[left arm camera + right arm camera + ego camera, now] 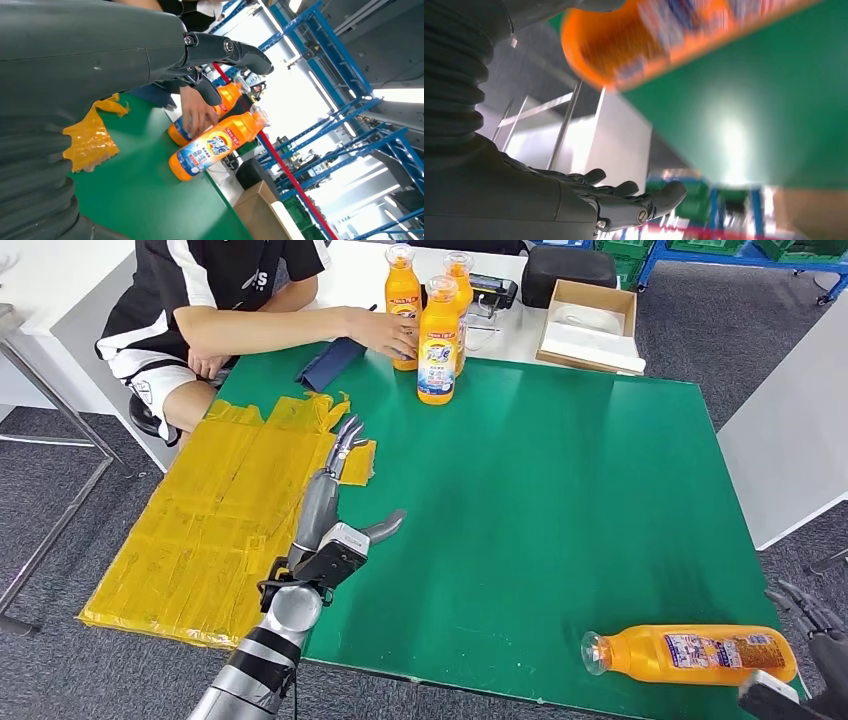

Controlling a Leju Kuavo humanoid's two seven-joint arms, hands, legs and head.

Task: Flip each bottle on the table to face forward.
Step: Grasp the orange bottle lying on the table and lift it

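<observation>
Orange plastic at the near right corner of the green table (560,500): a bottle (690,654) lies on its side right at the table's front edge, cap end pointing left, label turned up. Just beside its base, off the table's corner, the right hand (815,630) hangs with fingers spread and nothing in them; the right wrist view puts the bottle's blurred base just beside the hand, not touching the fingers (639,200).

Over on the near left, the left hand (335,502) floats above the table by the crumpled yellow sheet (215,515), fingers extended and apart, thumb out to the side, holding nothing.

Further back, well clear of both hands, three upright orange bottles cluster at the far edge: the front bottle (439,340) shows its label, with two behind it (403,300) (459,275). A seated person's hand (388,332) rests against the left one. Beyond that, a cardboard box (590,325) sits on the white desk.
</observation>
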